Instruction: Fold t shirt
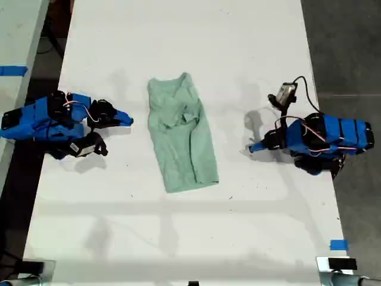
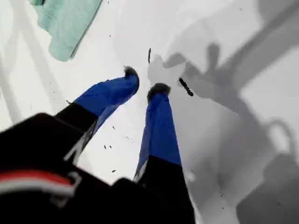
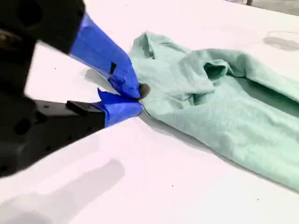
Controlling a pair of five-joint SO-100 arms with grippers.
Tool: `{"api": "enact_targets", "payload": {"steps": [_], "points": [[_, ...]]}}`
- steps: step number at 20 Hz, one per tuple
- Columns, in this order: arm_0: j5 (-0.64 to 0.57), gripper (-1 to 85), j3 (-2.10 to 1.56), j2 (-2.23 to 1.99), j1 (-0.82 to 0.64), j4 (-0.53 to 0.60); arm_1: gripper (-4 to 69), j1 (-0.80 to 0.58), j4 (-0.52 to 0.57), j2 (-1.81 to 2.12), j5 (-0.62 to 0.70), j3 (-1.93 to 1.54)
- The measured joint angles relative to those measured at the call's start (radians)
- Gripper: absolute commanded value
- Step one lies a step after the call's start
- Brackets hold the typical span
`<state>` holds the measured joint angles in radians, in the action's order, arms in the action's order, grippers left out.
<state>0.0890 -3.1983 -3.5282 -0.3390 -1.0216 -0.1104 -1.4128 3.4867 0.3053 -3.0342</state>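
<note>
As read from the exterior view's left, my second gripper [image 1: 127, 120] was noted just beside the t shirt [image 1: 181, 137], jaws drawn together, nothing held. The shirt's long axis was laid across both arms' reach, mid-table [image 1: 178, 238]. My first gripper [image 1: 253, 146] was noted farther off, narrowly parted, empty.

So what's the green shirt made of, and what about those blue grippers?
The t shirt looks like soft, matte knit fabric, probably cotton: it wrinkles and bunches in limp folds. My first gripper and my second gripper look like hard blue plastic, smooth with a slight sheen and crisp edges. Their dark fingertips might be rubbery pads, though I can't be sure.
</note>
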Motion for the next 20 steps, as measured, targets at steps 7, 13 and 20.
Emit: {"api": "enact_targets", "payload": {"steps": [7,13,20], "points": [[0.017,-0.1,0.000,0.000,0.043,0.000,1.2,0.048,0.000,0.000,0.000,0.000],[0.061,-0.1,0.066,0.067,0.153,0.017,0.1,0.037,-0.003,-0.046,-0.031,0.077],[0.249,-0.1,1.121,1.390,0.402,-0.206,-1.1,0.173,-0.135,-1.255,-0.150,1.106]]}}
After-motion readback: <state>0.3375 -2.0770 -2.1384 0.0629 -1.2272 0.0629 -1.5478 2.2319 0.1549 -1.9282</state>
